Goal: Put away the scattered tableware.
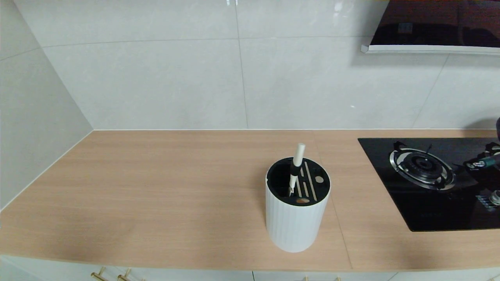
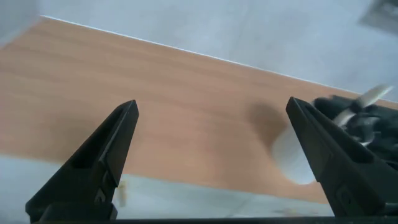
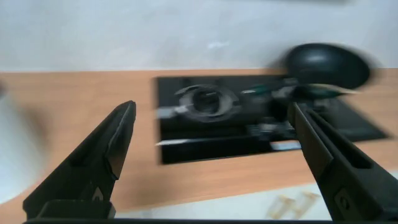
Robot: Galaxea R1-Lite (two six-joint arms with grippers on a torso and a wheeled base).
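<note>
From my station I see the left end effector [image 2: 211, 106] with its two dark fingers spread wide and nothing between them, hanging above the front edge of the wooden counter [image 1: 156, 187]. The right end effector [image 3: 212, 106] is spread just as wide and also carries nothing, and it faces the black gas hob [image 1: 429, 203]. In the head view, a white ribbed holder [image 1: 297, 222] with a black slotted top stands upright on the counter at about 5 o'clock from the counter's middle, near the front edge. One white-handled utensil [image 1: 295, 168] stands in the holder's open compartment, its handle leaning slightly toward 1 o'clock. Its working end is down inside the holder, so I cannot tell what kind it is. The hob lies at 3 o'clock from the holder, well apart from it, with a round burner [image 1: 422, 166] on it. In the right wrist view a dark rounded object [image 3: 326, 65] sits at the hob's far side, too blurred to name.
</note>
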